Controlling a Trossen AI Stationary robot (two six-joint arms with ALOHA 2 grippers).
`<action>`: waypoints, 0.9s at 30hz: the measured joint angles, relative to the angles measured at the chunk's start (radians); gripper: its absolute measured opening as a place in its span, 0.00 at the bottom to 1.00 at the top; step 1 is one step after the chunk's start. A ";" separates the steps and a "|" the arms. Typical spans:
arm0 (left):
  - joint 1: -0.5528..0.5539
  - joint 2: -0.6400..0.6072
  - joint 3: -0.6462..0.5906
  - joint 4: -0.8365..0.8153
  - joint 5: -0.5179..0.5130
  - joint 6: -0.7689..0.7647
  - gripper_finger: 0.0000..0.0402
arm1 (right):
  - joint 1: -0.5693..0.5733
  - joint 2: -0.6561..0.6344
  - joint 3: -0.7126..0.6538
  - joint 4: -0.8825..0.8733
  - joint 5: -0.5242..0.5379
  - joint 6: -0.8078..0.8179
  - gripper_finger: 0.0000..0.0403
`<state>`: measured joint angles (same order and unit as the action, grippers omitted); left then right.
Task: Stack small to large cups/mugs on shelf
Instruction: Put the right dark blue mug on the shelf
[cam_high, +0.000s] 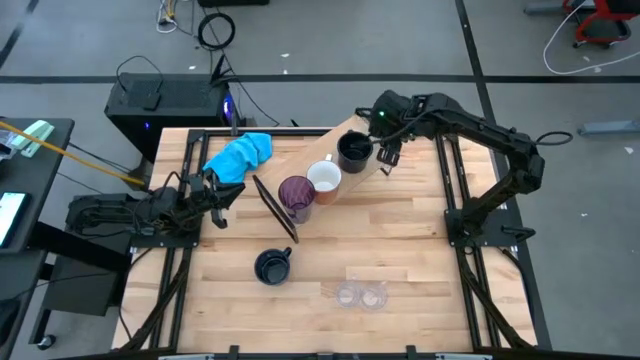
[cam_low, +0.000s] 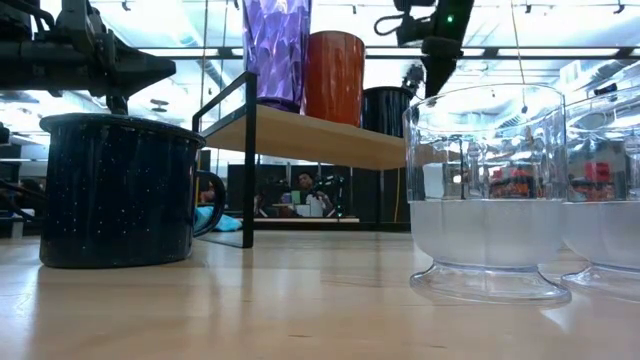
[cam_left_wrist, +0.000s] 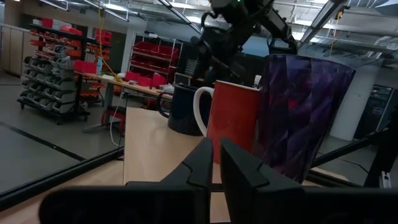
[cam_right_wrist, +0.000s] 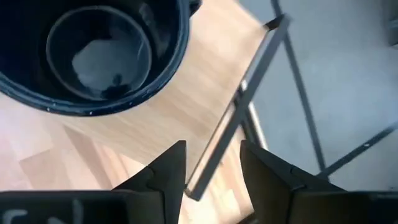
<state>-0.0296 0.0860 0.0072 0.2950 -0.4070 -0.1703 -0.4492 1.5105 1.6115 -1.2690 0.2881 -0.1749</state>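
Observation:
The shelf (cam_high: 318, 152) stands slantwise at the table's far middle. On it, in a row, stand a purple tumbler (cam_high: 296, 195), a mug (cam_high: 324, 178) that is white inside and red outside, and a dark navy mug (cam_high: 354, 150). A second navy mug (cam_high: 272, 265) and two small clear cups (cam_high: 360, 295) stand on the tabletop nearer the front. My right gripper (cam_high: 388, 160) is open and empty, pointing down over the shelf's right end (cam_right_wrist: 155, 130) beside the navy mug (cam_right_wrist: 93, 50). My left gripper (cam_high: 215, 195) is shut and empty at the table's left, pointing toward the tumbler (cam_left_wrist: 305, 112).
A bright blue cloth (cam_high: 240, 153) lies at the shelf's far left. The shelf's black frame ends (cam_high: 275, 208) (cam_right_wrist: 242, 112) stand up from the table. Bare planks lie between the shelf and the front mug and cups (cam_low: 490, 190).

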 joint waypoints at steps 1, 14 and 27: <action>0.000 0.000 0.000 0.000 0.000 0.000 0.08 | -0.002 0.000 -0.013 0.007 -0.015 0.000 0.39; 0.000 0.000 0.000 0.000 0.000 0.000 0.10 | 0.029 0.001 -0.178 0.229 -0.120 0.072 0.39; 0.000 0.000 0.000 0.000 0.000 0.000 0.08 | 0.126 0.001 -0.179 0.301 -0.138 0.103 0.39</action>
<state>-0.0296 0.0862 0.0072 0.2949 -0.4068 -0.1705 -0.3232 1.5112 1.4322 -0.9676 0.1505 -0.0714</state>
